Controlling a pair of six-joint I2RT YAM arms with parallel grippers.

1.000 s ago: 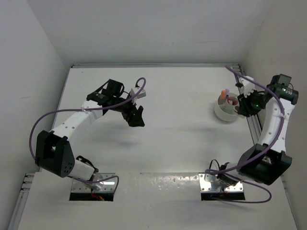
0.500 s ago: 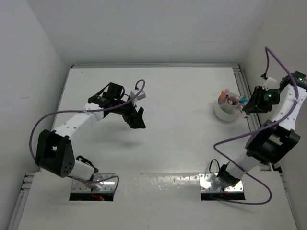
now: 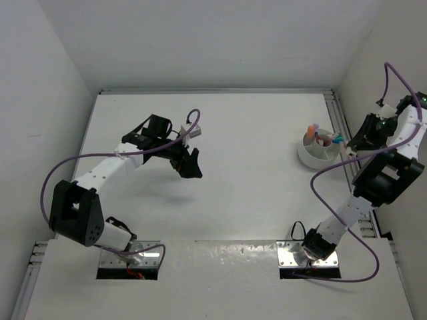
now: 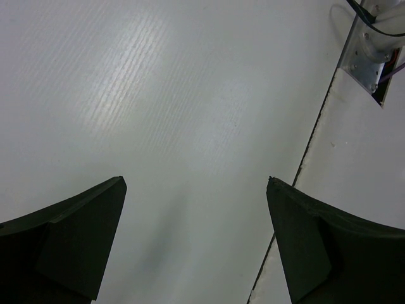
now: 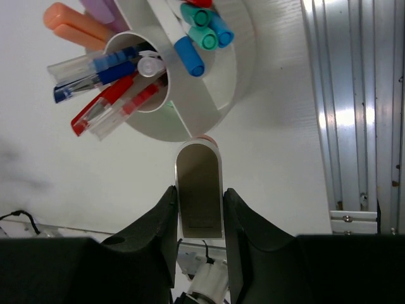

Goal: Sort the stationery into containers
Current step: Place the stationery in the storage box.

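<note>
From the right wrist, the white tub (image 5: 243,57) is cut by the top edge and the orange highlighters lie just below that edge. Only the caps of the teal-capped pens (image 5: 204,18) show. The lower end of the pinkish-brown block (image 5: 199,183) shows between the fingers of the right end effector (image 5: 200,193). Overhead, that end effector is too small to make out, and its arm runs off the right edge. The left end effector (image 4: 195,183) has its fingers cut by the bottom edge.
</note>
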